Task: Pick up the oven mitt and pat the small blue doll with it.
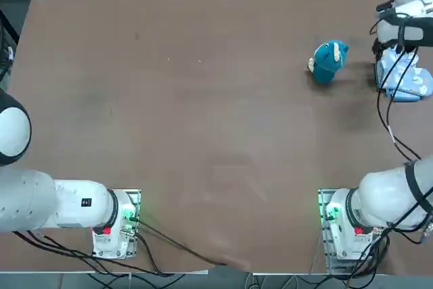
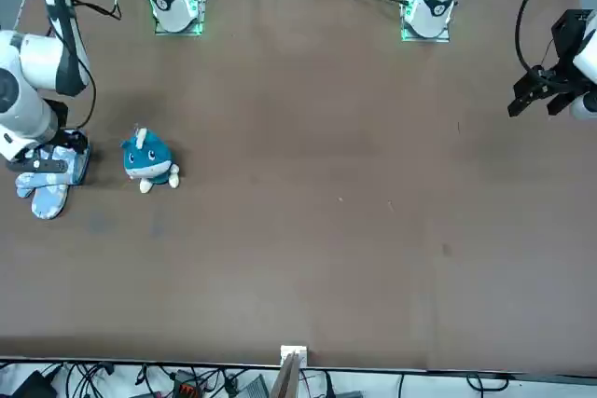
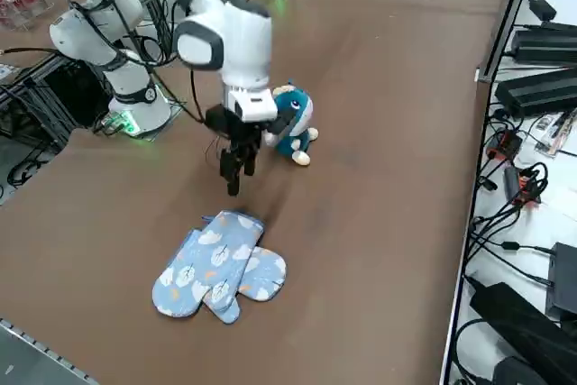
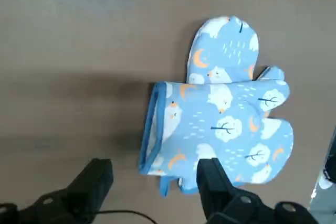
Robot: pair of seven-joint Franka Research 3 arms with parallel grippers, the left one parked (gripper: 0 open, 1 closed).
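Operator, your black 2-fingered right gripper (image 4: 155, 182) stands wide and holds nothing above the pale blue padded fabric oven mitt (image 4: 220, 129), which lies across its look-alike (image 4: 223, 51) and should prove light, soft and floppy, best pinched at its darker cuff.

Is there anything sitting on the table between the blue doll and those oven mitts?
In the front view, nothing: only bare tabletop separates the doll from the mitts.
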